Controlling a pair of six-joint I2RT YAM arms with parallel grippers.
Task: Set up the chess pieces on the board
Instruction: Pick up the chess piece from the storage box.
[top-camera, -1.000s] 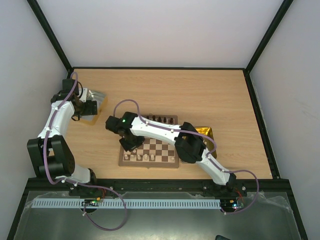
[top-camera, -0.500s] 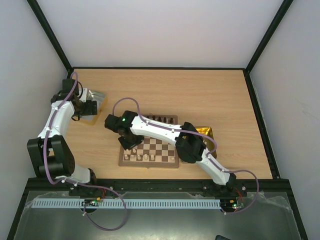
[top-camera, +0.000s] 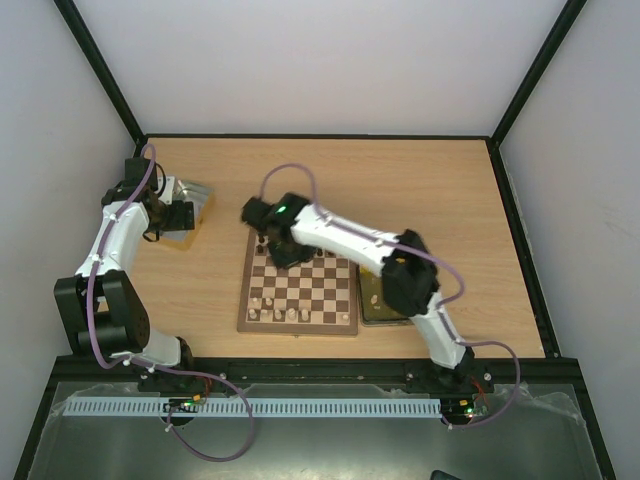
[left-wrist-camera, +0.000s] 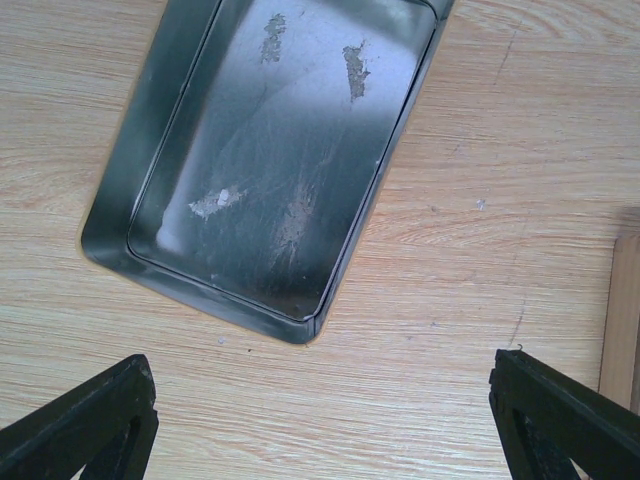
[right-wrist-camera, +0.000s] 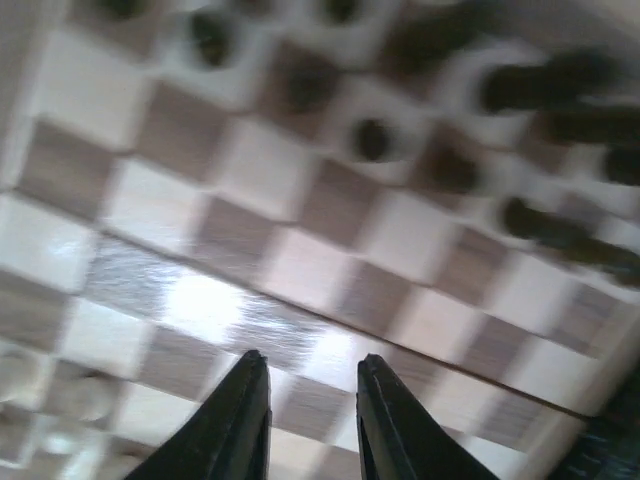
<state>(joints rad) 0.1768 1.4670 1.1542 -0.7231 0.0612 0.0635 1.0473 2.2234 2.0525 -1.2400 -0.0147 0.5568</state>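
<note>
Left gripper (left-wrist-camera: 320, 372): wide apart, empty, above scratched rectangular metal tray (left-wrist-camera: 262, 170) on wood-grain table (left-wrist-camera: 455, 250). Right gripper (right-wrist-camera: 308, 360): narrowly parted, nothing visible between, over glossy checkered wooden board (top-camera: 297, 329) mid-table. Dark turned pieces (top-camera: 322, 254) along far rows, pale along near.

Right gripper (right-wrist-camera: 312, 365) now over the middle of the board's far side, off its near-left squares.

One board (top-camera: 300, 292), one silver tray (left-wrist-camera: 270, 150), one gold tray (top-camera: 370, 306), two arms, left arm (top-camera: 110, 240), right arm (top-camera: 340, 236), pale pieces (top-camera: 280, 314) and dark pieces (right-wrist-camera: 372, 140) too small or blurred to count.
</note>
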